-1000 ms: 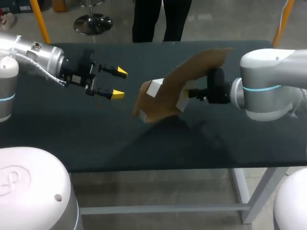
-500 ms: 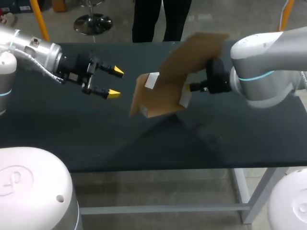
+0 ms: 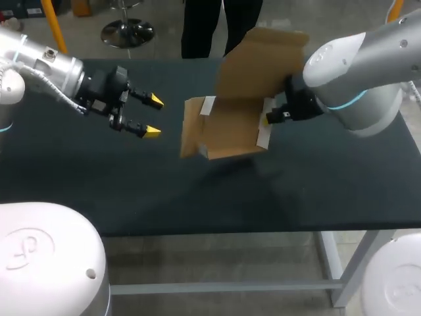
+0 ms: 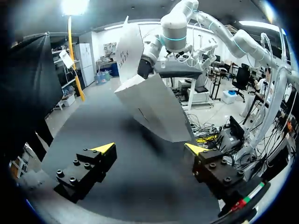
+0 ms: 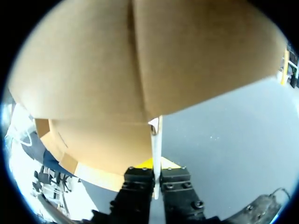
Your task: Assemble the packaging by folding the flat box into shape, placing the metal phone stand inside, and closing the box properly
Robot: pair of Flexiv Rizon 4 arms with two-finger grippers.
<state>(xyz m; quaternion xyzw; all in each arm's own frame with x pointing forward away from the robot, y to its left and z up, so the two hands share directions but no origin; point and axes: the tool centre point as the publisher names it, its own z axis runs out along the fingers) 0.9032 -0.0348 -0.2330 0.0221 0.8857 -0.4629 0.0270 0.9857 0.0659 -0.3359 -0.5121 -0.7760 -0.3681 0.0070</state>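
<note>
The partly folded cardboard box [image 3: 230,128] hangs above the middle of the dark table, brown inside and white outside, its large lid flap [image 3: 260,59] raised toward the far edge. My right gripper [image 3: 271,120] is shut on the box's right wall; in the right wrist view that thin white wall [image 5: 155,140] stands pinched between the jaws, with brown cardboard [image 5: 140,60] filling the space ahead. My left gripper [image 3: 152,116] is open to the left of the box, apart from it. From the left wrist, the box [image 4: 154,105] is ahead of the open gripper [image 4: 149,148]. No phone stand is visible.
The dark table [image 3: 197,191] extends around the box, with its front edge toward the camera. The right arm [image 3: 355,72] comes in over the table's right side. A person stands beyond the far edge, not touching the table.
My right arm has lifted and turned the box, bringing its base more level and swinging the lid flap up and back. My left gripper has drawn slightly leftward and stayed open.
</note>
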